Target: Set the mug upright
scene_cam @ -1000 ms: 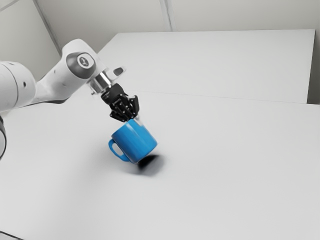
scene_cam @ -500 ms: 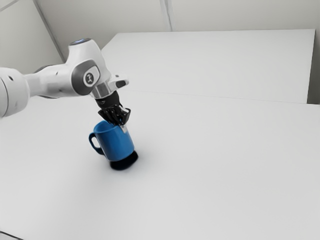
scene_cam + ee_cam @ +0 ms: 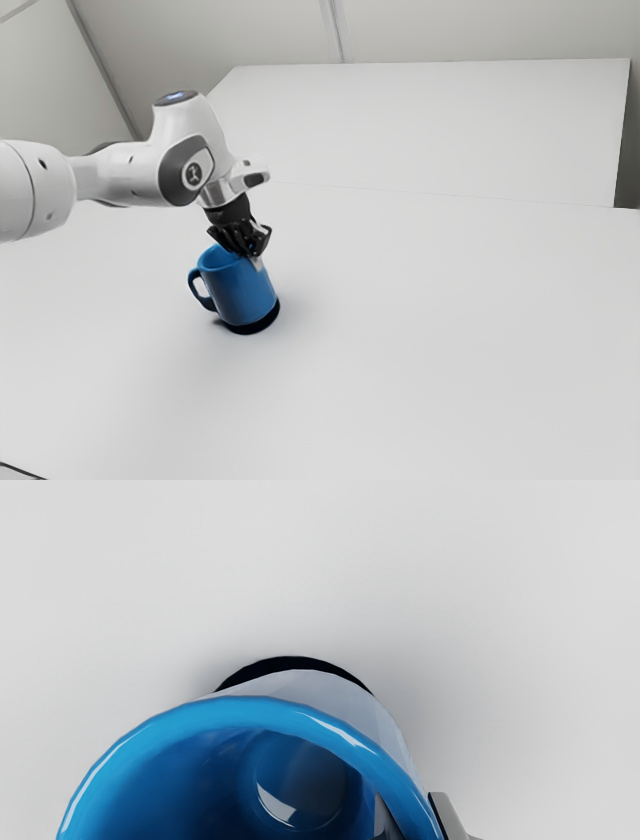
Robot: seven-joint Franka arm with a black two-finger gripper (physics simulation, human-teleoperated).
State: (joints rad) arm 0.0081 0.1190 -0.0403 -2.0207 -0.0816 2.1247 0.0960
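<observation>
In the exterior view the blue mug (image 3: pixel 240 290) stands nearly upright on its base, leaning slightly, mouth up, its handle toward the exterior view's left. A dark shadow lies around its bottom edge; whether the base touches the table is unclear. My gripper (image 3: pixel 254 259) is at the rim on the side away from the handle. Seen from the wrist, the gripper (image 3: pixel 411 816) is shut on the mug's wall, one finger inside the mouth and the other outside. The mug's open mouth and inner floor show beside it, and the mug (image 3: pixel 240 712) hides part of its own shadow.
The white table (image 3: pixel 430 330) extends around the mug. Behind it, a pale raised panel (image 3: pixel 430 130) stands toward the back of the exterior view, and a thin dark line crosses the near left corner.
The mug, gripped at its rim, has swung from a strong tilt to almost upright and moved toward the exterior view's left, then slightly back right and lower. The shadow beneath it has narrowed.
</observation>
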